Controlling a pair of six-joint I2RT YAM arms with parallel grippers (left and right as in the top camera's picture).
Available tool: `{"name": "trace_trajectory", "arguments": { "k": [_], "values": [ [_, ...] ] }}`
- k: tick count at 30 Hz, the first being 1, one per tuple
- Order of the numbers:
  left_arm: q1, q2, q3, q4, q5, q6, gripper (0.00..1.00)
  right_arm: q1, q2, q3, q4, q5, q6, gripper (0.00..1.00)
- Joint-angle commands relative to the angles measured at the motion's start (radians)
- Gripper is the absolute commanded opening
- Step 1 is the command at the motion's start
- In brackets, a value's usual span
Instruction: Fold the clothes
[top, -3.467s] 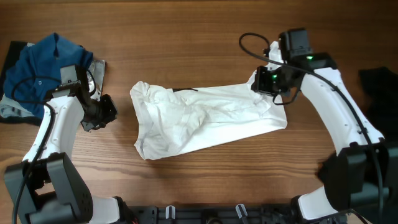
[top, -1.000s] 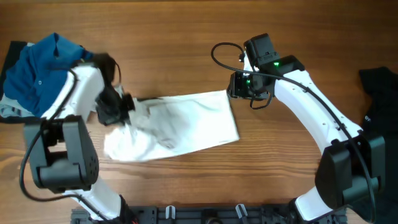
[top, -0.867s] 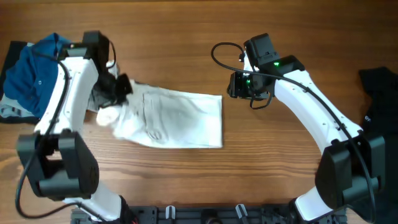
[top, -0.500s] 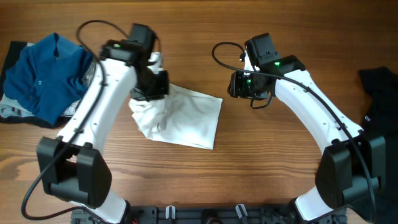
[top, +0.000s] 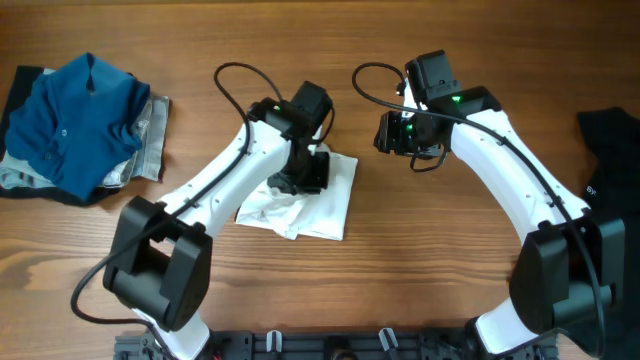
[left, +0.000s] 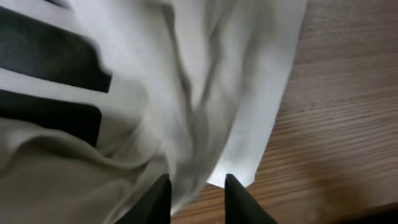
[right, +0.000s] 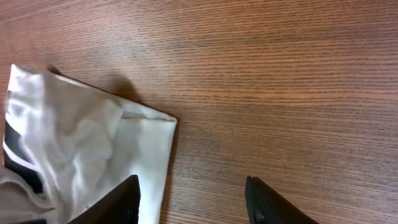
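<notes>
Near the middle of the tabletop (top: 450, 270) lies the large white short-sleeved shirt of soft thin cloth (top: 305, 205), gathered into a rough, rumpled packet. Its right side is a clean straight edge with a sharp corner, while its left side is bunched and wrinkled. I read that as a fold being laid over from the left: the loose end may still be held up by my left gripper.

My left gripper (top: 305, 172) sits right over the packet's far part, well above the table. From its wrist camera I see the two dark fingertips (left: 158, 198) narrowly parted with white fabric draped just above them. Whether they pinch any cloth I cannot tell.

My right gripper (top: 392, 132) hovers just off the shirt's far right corner over bare wood, its jaws spread wide and holding nothing. I judge it parked there to stay clear of the fold while staying near enough to pin or tug that corner.

A crumpled blue collared shirt (top: 80, 115) rests on grey cloth (top: 150, 140) at the far left corner of the tabletop. A black garment with small white print (top: 610, 150) lies at the right edge. Both are well apart from the work.

The wood is smooth and grained, so I expect thin cloth to slide on it easily if dragged
</notes>
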Motion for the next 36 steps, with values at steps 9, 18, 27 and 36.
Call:
{"name": "trace_trajectory", "arguments": {
  "k": [9,18,27,36],
  "values": [
    [0.125,-0.036,0.189,-0.237,-0.254,-0.017,0.36,-0.004,0.006,-0.001,-0.002,0.018,-0.018,0.55],
    [0.283,0.007,0.066,-0.091,-0.295,0.007,0.04,-0.004,0.006,-0.001,-0.003,0.018,-0.018,0.55],
    [0.203,0.006,-0.05,-0.068,0.343,0.107,0.04,-0.004,0.006,-0.001,-0.01,0.018,-0.018,0.55],
    [0.047,-0.088,-0.05,-0.171,0.243,0.154,0.04,-0.004,0.006,-0.001,-0.01,0.018,-0.018,0.55]
  ]
}}
